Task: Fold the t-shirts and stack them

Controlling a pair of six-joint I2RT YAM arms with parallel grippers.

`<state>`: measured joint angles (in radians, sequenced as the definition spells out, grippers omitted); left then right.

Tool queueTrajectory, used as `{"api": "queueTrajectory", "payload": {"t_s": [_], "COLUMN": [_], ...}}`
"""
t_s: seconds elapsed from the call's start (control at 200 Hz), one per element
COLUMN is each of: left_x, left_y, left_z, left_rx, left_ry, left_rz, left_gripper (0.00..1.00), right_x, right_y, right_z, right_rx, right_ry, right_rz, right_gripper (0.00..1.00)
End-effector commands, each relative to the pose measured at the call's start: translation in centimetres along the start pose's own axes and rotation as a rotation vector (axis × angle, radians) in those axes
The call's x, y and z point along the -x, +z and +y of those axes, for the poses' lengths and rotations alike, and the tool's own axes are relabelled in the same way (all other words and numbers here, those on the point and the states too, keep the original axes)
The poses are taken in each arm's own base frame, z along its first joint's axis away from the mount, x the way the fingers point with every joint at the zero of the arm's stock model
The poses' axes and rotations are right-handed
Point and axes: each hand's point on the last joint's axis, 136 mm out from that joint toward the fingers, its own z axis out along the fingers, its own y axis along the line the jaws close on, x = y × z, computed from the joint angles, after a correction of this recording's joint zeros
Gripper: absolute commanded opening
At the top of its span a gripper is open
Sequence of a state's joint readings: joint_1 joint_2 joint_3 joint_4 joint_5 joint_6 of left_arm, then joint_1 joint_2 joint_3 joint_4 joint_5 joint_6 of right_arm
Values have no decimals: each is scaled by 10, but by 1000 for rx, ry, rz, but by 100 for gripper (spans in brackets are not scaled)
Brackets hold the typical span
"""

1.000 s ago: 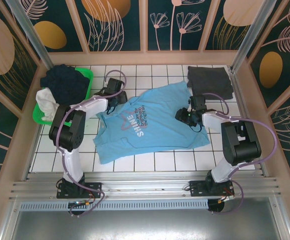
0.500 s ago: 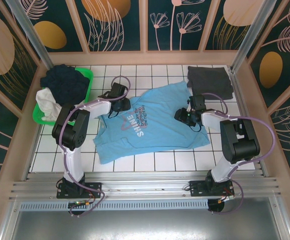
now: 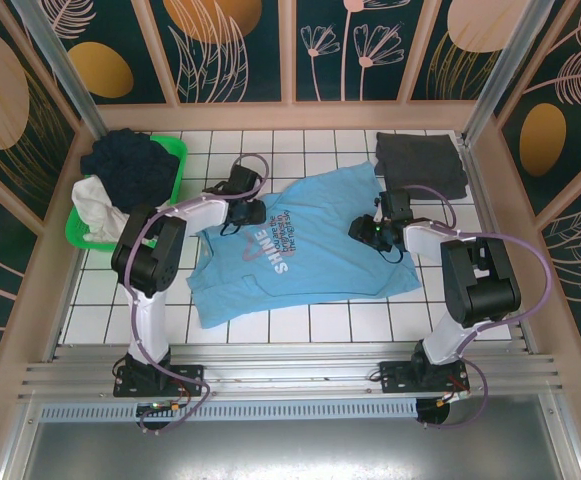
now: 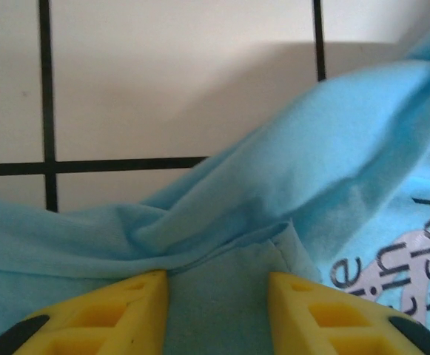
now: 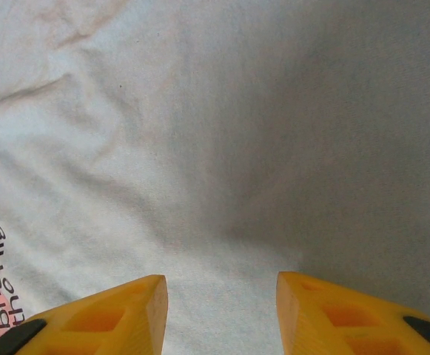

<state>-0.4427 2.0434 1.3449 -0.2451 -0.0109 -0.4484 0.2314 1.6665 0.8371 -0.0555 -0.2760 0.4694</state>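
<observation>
One blue tee lies flat, long axis aimed at one folded grey tee; left hand and right hand released over blue.

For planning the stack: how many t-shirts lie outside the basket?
2: light blue t-shirt spread mid-table; dark grey t-shirt folded at far right. The basket may hide more.

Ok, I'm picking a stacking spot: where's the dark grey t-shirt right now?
In the top view, the dark grey t-shirt lies folded at the far right corner of the tiled table, just beyond the light blue t-shirt.
</observation>
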Motion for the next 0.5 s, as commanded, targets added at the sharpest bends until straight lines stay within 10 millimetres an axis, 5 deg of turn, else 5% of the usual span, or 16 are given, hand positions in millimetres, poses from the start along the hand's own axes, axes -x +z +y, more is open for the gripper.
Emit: {"api": "queueTrajectory", "payload": {"t_s": [0.0,0.145,0.495], "left_x": [8,17,7], "left_y": [-13,-27,5], "left_z": [-7,-15,1], "left_rx": [19,48,153], "left_ry": [9,21,18], "left_rz": [-26,-87,-29], "left_gripper": [43,47,47], "right_x": [4,3,-2], "right_y": [0,1,4], "right_z": [9,8,9], "right_rx": [29,32,53], "right_ry": [-26,-27,-31], "right_rz": [-7,-8,7], "right_gripper": [43,43,42]}}
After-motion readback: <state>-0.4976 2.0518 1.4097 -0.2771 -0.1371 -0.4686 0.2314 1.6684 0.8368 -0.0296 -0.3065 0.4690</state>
